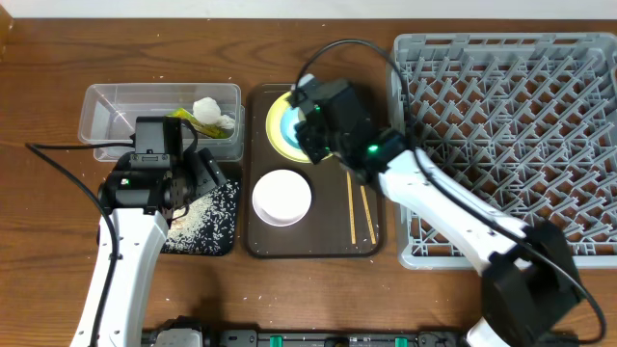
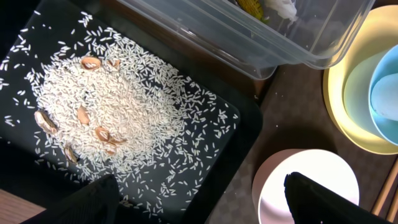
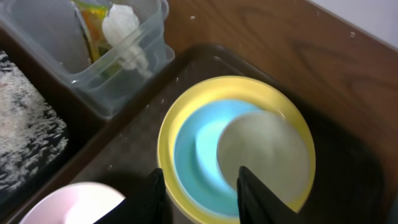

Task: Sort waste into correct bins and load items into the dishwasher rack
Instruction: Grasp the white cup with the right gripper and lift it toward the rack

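My left gripper (image 2: 199,206) stands open and empty over the near edge of the black tray (image 2: 249,134), which holds a spread of rice crumbs (image 2: 118,106). One finger is over the tray, the other nearer the white bowl (image 2: 311,180). The clear tub (image 1: 106,106) holds the tissue (image 1: 214,112) and yellow-green wrapper (image 1: 187,118). My right gripper (image 3: 202,194) is open, its fingers straddling the near rim of the yellow plate (image 3: 171,121). The blue bowl (image 3: 196,146) sits on the plate with a whitish cup (image 3: 264,152) in it. Chopsticks (image 1: 359,214) lie beside the white bowl.
The plate, both bowls and the chopsticks rest on a dark brown serving tray (image 1: 318,243) in the middle. The grey peg rack (image 1: 521,116) fills the right side with nothing in it. A few brown shell bits (image 2: 90,62) lie among the rice.
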Controlling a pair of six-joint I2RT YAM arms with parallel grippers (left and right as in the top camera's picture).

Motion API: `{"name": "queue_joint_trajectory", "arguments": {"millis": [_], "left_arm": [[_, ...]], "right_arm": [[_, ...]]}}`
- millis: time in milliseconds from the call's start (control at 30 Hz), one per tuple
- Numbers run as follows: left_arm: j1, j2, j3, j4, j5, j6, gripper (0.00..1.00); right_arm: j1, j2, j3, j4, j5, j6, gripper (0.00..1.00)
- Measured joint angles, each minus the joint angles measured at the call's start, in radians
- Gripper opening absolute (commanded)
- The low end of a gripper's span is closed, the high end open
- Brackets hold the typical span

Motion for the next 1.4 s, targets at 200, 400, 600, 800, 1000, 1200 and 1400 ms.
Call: {"name": "queue_joint_trajectory", "arguments": {"millis": [200,400,600,800,1000,1200,1400], "left_arm": [[0.000,0.000,0.000,0.000,0.000,-0.005,0.92],[0.000,0.000,0.000,0.000,0.000,-0.008,0.92],[0.000,0.000,0.000,0.000,0.000,-0.008,0.93],[0.000,0.000,0.000,0.000,0.000,-0.008,0.93],[0.000,0.000,0.000,0.000,0.000,-0.008,0.93],[0.000,0.000,0.000,0.000,0.000,-0.008,0.93],[0.000,0.000,0.000,-0.001,0.000,-0.008,0.93]], "right_arm": [[0.006,0.079,0.000,0.110,0.032,-0.027,0.40],[0.006,0.154,0.001,0.141,0.044,-0.035,0.39],[0.006,0.196,0.001,0.133,0.045,-0.048,0.15],[0.006,0.196,0.002,0.134,0.049,-0.045,0.01],[0.006,0.196,0.002,0.134,0.051,-0.045,0.01],[0.000,0.145,0.001,0.117,0.036,-0.045,0.01],[-0.114,-0.104,0.002,0.063,-0.123,-0.044,0.01]]}}
